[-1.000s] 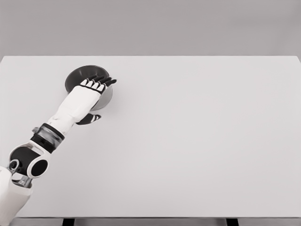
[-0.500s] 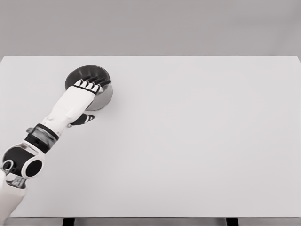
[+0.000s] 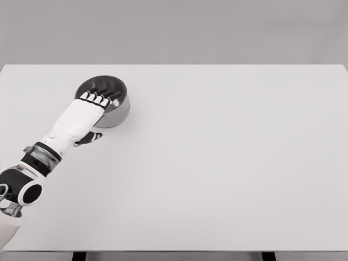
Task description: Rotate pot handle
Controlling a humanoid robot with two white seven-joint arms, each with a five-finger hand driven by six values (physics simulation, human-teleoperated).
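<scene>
A round grey pot with a dark inside stands at the table's far left. Its handle does not show; my arm may cover it. My left hand lies palm down over the pot's near-left rim. The dark fingers stretch loosely over the opening and hold nothing. The thumb sticks out to the right beneath the wrist, above the tabletop and apart from the pot. The left forearm runs down to the lower left corner.
The white table fills the view, its far edge running just behind the pot and its front edge along the bottom. A plain grey wall lies beyond.
My left hand and arm slid to the left, so the fingertips went from just past the pot's right rim to just inside it. The pot stayed where it was.
</scene>
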